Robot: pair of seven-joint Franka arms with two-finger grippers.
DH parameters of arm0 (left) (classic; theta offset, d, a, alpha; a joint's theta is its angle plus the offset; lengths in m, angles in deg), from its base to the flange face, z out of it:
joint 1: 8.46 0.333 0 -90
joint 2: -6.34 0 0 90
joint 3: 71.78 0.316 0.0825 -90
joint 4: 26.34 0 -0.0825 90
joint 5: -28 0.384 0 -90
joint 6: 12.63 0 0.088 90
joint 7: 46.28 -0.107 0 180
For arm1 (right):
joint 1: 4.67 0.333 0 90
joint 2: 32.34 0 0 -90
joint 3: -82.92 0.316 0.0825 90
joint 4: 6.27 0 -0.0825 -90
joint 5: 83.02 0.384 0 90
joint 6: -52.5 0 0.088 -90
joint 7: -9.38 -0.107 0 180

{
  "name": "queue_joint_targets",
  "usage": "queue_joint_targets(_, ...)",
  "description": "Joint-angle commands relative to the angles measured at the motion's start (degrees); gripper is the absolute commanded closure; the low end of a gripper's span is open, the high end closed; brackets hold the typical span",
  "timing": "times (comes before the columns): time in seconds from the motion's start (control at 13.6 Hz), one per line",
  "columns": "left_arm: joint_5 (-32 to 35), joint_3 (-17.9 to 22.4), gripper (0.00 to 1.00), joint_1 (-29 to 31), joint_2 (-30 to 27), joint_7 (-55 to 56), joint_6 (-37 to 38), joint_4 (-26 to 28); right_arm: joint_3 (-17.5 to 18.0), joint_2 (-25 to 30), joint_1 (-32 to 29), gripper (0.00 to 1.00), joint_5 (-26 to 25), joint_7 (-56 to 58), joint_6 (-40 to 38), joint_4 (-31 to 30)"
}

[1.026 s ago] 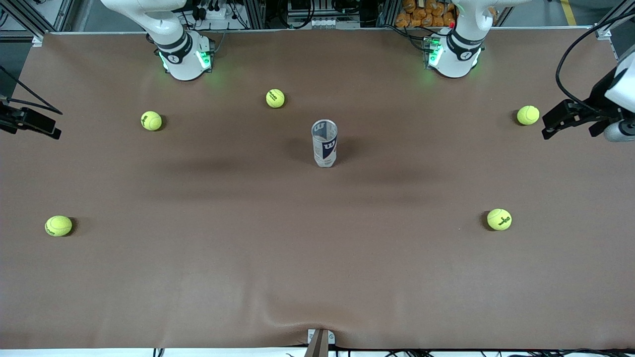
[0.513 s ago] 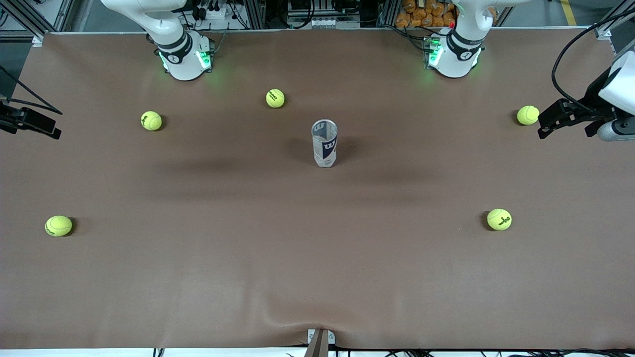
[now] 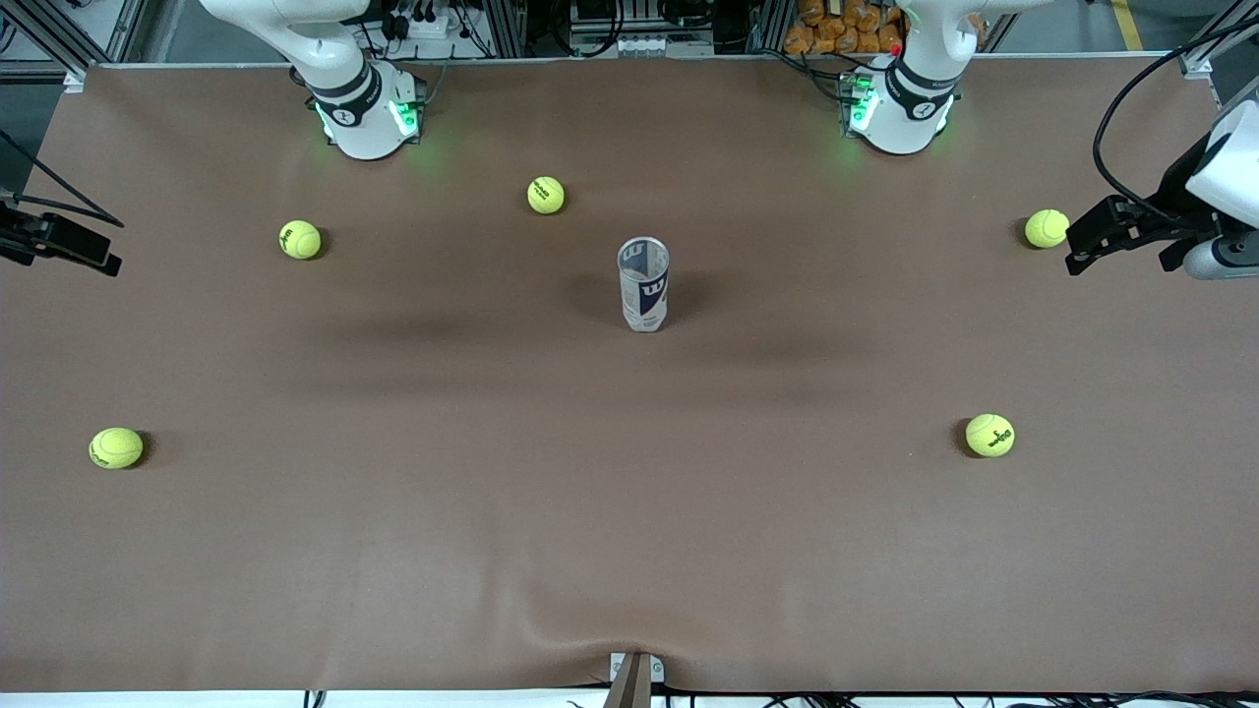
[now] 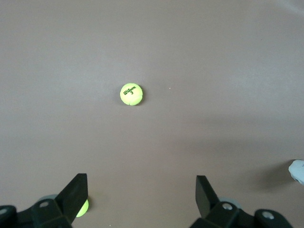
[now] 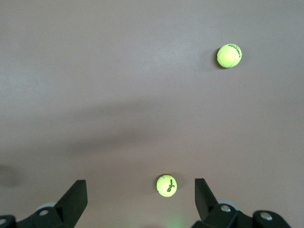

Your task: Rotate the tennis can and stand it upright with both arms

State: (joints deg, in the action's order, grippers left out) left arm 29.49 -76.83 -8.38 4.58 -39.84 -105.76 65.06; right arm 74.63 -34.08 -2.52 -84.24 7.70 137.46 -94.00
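Observation:
The tennis can (image 3: 643,283) stands upright in the middle of the table, open silver rim up, navy-and-white label with a white "W" facing the front camera. No gripper touches it. My left gripper (image 3: 1074,254) hangs open and empty over the left arm's end of the table, beside a tennis ball (image 3: 1047,228). In the left wrist view, my left gripper (image 4: 141,194) has its jaws wide apart with nothing between them. My right gripper (image 3: 103,258) is over the right arm's end of the table. In the right wrist view, my right gripper (image 5: 140,199) is also open and empty.
Several yellow-green tennis balls lie spread over the brown table: one (image 3: 546,195) near the can toward the bases, one (image 3: 300,239) toward each gripper and two (image 3: 989,435) nearer the front camera. The right wrist view shows two balls (image 5: 166,185) (image 5: 229,55).
My left gripper has shifted slightly toward the ball beside it, then held still. The can, the balls and my right gripper have not moved.

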Motion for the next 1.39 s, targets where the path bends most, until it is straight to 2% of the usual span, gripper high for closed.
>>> queue_joint_targets(0.0,-4.38,0.3,0.0,0.45,-0.26,1.37,1.28,-0.79,0.12,0.25,0.04,0.0,-0.18,0.36,0.2,-0.07)
queue_joint_targets(1.32,-3.96,-0.13,0.0,0.27,-0.26,2.09,4.09,-0.79,0.12,0.16,0.13,0.0,-0.18,0.45,0.29,-0.15)
